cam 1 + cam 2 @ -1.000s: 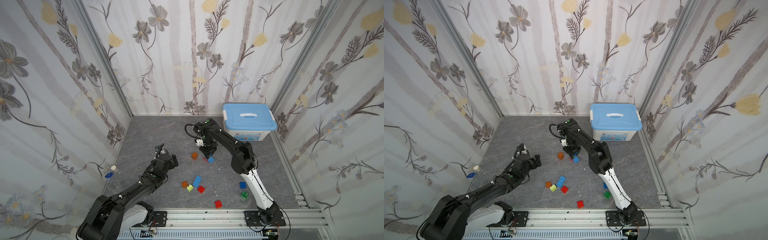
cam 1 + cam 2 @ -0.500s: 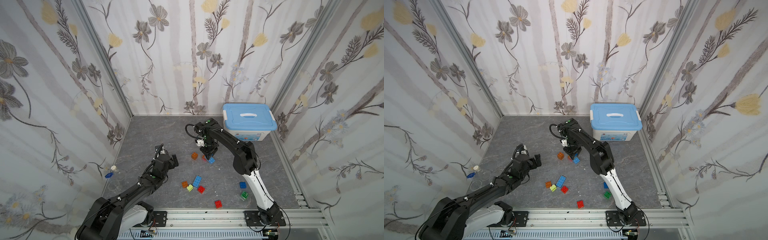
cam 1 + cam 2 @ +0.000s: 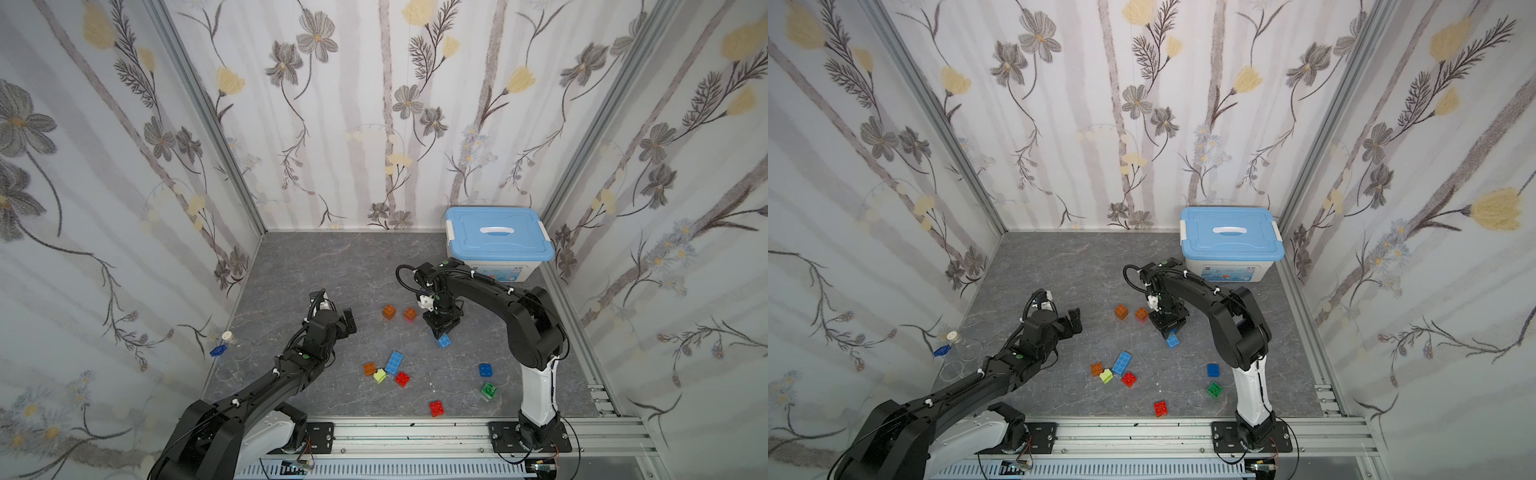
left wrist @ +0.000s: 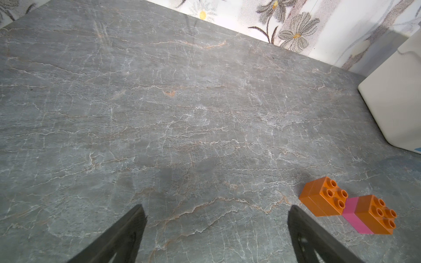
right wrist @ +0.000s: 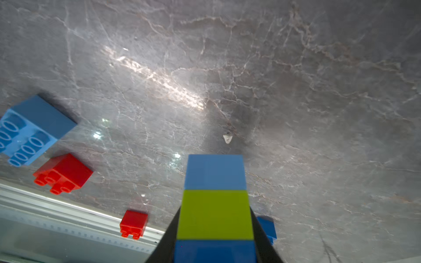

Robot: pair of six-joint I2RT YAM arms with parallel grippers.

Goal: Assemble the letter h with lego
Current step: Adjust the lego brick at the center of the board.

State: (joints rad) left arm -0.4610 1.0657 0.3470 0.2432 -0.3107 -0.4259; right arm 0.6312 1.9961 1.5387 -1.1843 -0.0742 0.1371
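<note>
In both top views the right fingers [image 3: 436,328] point down at the desk [image 3: 332,266], clenched on a short stack [image 3: 444,341] of bricks whose blue end shows beneath them. Just beside that grip, toward the left arm, stands an orange pair [image 3: 389,311] of bricks. The left fingers [image 3: 350,322] hang released and empty, well apart from the pair, so the right arm is clearly nearer. More loose bricks [image 3: 393,361] lie scattered closer to the robot's base (the lidded storage box [image 3: 496,235] sits at the back).

In the left wrist view the left fingers are spread wide over bare desk, touching nothing. The orange pair lies beyond one finger, with a pink brick [image 4: 353,215] joining them; whether it runs under them I cannot tell.

In the right wrist view the stack reads blue, lime, blue, its long axis running straight out from between the fingers toward the desk; whether its far end touches I cannot tell. The orange pair is outside this view, so I judge the next move means carrying the stack sideways to it and lining up that axis.
</note>
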